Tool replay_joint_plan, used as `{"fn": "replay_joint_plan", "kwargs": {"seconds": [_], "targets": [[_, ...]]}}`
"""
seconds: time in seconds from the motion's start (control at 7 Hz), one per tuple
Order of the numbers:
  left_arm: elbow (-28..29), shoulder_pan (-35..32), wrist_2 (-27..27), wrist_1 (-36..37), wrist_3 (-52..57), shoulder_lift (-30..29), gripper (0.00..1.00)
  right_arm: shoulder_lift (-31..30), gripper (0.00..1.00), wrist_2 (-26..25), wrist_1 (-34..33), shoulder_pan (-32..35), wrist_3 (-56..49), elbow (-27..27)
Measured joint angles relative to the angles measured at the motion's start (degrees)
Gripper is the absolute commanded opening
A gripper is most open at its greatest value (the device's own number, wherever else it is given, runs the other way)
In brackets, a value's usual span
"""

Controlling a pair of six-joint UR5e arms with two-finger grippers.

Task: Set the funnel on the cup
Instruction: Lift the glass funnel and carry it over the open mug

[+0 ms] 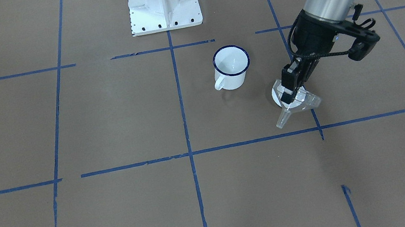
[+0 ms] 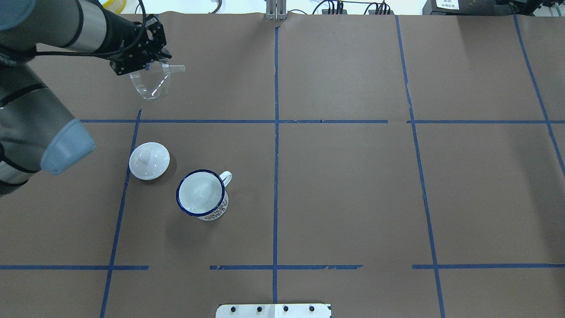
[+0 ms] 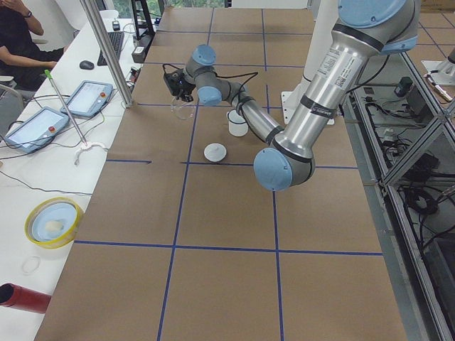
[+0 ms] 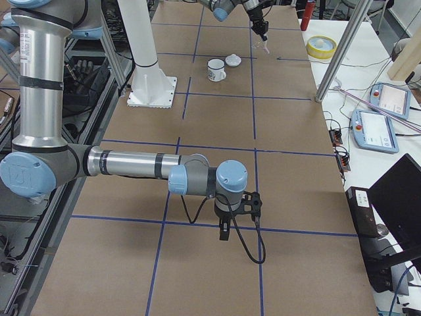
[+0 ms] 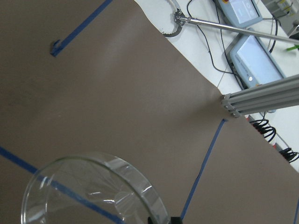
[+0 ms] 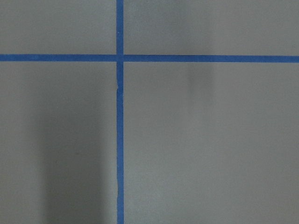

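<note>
Closest to our left wrist camera is the funnel, its clear round rim filling the bottom of that view with the brown table well below it. Our left gripper is clamped on the funnel's rim and holds it off the table, tipped on its side. In the overhead view the short spout points toward our right and the wide mouth faces back toward us. It hangs over the far left part of the table, beyond a blue tape line, and well apart from the cup.

The cup stands upright on the table nearer our base, its mouth showing white inside the dark blue rim, and its handle turned away from us and to our right. A white knobbed lid lies knob-up just beside the cup on our left, not touching it.

Our right gripper points down over the table toward its right end, far from the cup. Its fingers are apart; its wrist camera shows only table and crossing tape.
</note>
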Motion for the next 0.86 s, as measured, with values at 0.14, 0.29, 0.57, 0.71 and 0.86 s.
{"fn": "replay_joint_plan", "kwargs": {"seconds": [0.14,0.29,0.57,0.71,0.86], "targets": [[-4.7,-0.4,-1.9,8.9,3.1,-0.4,0.00,0.0,1.00,0.0,0.0,0.0,0.0,0.0],[-8.1,1.3,-2.6,16.7,4.9,-1.4,0.00,0.0,1.00,0.0,0.0,0.0,0.0,0.0],[-10.4,9.9,-0.5,31.1,8.3,-6.3,0.00,0.0,1.00,0.0,0.0,0.0,0.0,0.0],[-10.3,14.4,2.9,37.3,10.8,-9.0,0.00,0.0,1.00,0.0,0.0,0.0,0.0,0.0],[-9.5,18.3,6.6,41.5,12.8,-11.2,0.00,0.0,1.00,0.0,0.0,0.0,0.0,0.0]]}}
